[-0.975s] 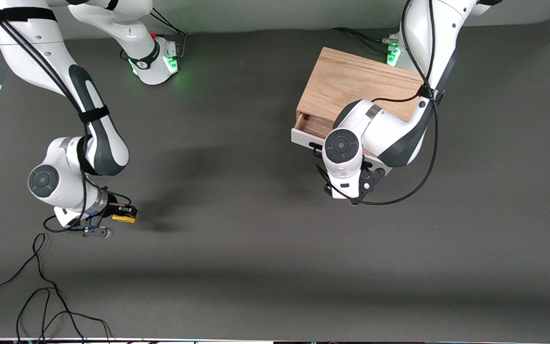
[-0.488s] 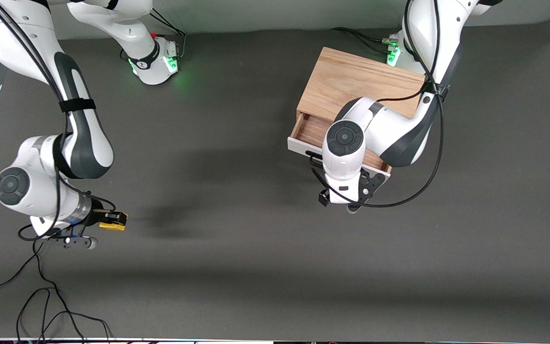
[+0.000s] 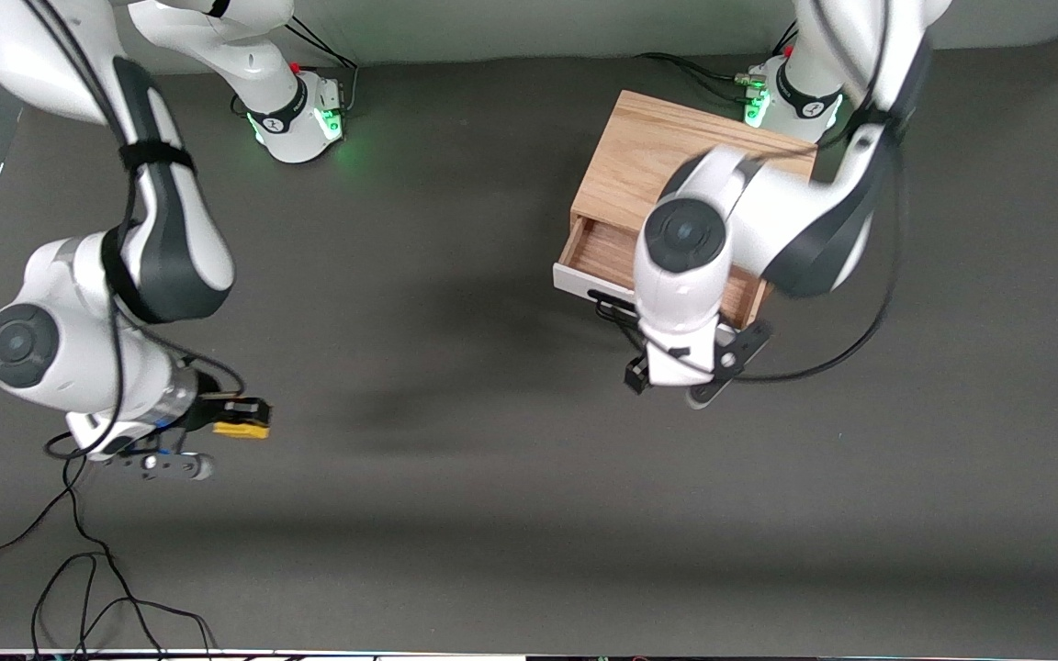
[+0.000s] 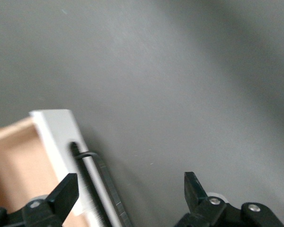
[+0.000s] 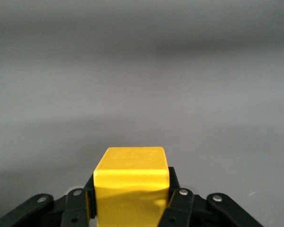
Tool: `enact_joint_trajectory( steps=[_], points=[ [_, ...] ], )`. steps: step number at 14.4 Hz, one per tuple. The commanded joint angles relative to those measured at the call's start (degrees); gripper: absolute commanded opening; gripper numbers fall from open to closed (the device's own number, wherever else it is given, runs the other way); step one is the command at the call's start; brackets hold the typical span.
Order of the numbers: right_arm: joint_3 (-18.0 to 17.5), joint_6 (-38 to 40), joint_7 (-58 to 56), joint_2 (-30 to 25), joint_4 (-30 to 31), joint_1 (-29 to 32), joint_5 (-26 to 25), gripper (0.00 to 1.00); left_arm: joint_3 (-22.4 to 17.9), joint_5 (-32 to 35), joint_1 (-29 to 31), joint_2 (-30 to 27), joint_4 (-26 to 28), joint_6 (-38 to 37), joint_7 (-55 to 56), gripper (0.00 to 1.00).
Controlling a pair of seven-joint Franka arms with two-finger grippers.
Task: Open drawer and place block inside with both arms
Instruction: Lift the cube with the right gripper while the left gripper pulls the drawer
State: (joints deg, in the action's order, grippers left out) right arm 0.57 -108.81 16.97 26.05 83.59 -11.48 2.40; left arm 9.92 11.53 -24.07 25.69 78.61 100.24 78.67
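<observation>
The left gripper (image 4: 128, 187) has let go of the handle (image 3: 610, 304) and lifted, fingers spread, above the drawer (image 3: 604, 254), now pulled open. The right gripper (image 3: 240, 418) pinches the block (image 3: 241, 429) above the table (image 3: 455, 514) at its own end.

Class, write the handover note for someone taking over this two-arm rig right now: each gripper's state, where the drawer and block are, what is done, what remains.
Left gripper: open, over the drawer's handle, holding nothing.
Right gripper: shut on the yellow block, raised above the table toward the right arm's end.
Drawer: partly pulled out of the wooden box, wooden inside showing.
Done: drawer opened, block picked up.
Left: carry the block over and release it inside the drawer.
</observation>
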Motion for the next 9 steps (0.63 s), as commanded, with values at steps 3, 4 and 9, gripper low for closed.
enact_joint_trajectory(
  steps=[3,4,9],
  points=[
    [-11.1,4.7,17.4,0.6,-6.0,-2.7,0.2,0.00,0.2,-2.4,6.6,-8.6,-7.0,-16.8,-21.7,1.00],
    [-12.8,5.0,23.1,0.8,-6.8,-4.6,0.2,0.00,0.1,-3.1,9.0,-10.7,-6.9,-18.6,-27.8,1.00],
    [-16.1,4.5,40.1,5.1,-15.3,-16.1,0.3,0.00,-0.1,-4.7,21.3,-13.3,-6.8,-19.3,-62.4,1.00]
  ],
)
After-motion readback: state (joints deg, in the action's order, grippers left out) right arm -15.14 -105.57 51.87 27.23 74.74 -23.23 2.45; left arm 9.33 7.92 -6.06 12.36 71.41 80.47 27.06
